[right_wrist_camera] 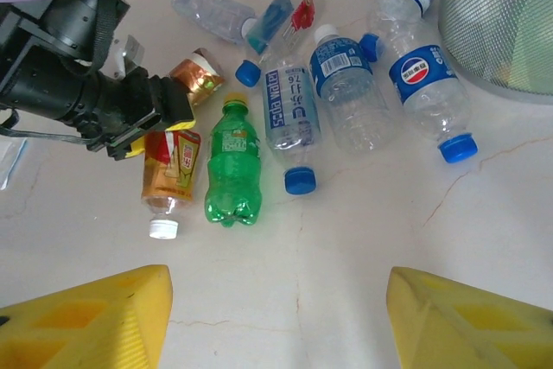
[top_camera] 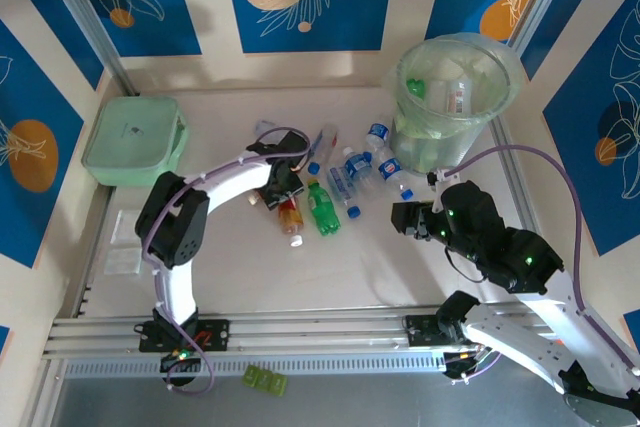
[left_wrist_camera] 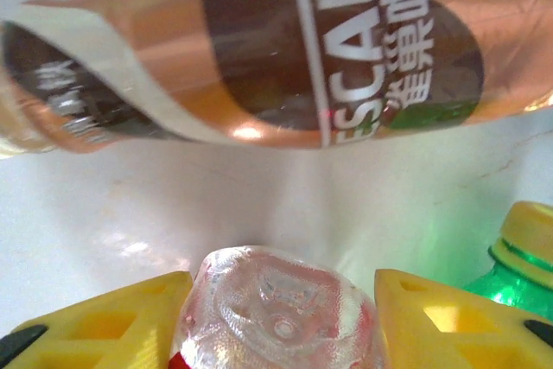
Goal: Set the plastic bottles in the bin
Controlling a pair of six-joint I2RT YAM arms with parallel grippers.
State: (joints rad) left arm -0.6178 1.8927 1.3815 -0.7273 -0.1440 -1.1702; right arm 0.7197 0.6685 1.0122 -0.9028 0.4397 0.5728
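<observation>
My left gripper [top_camera: 283,192] [left_wrist_camera: 281,287] [right_wrist_camera: 155,137] is shut on the base end of an orange bottle with a white cap [top_camera: 290,215] [left_wrist_camera: 276,308] [right_wrist_camera: 168,174] lying on the table. A brown coffee bottle [left_wrist_camera: 285,49] [right_wrist_camera: 197,75] lies just beyond it, and a green bottle [top_camera: 322,209] [right_wrist_camera: 232,170] [left_wrist_camera: 518,265] lies beside it on the right. Several clear blue-labelled plastic bottles [top_camera: 355,169] [right_wrist_camera: 346,84] are scattered toward the bin [top_camera: 500,107] [right_wrist_camera: 505,23], which holds a few bottles. My right gripper [top_camera: 400,217] [right_wrist_camera: 276,291] hovers open over bare table, nothing between its fingers.
A mint-green lidded box [top_camera: 135,139] sits at the far left. An aluminium rail [top_camera: 300,332] runs along the near edge, with a small green item [top_camera: 264,379] in front of it. Walls close in the table on three sides.
</observation>
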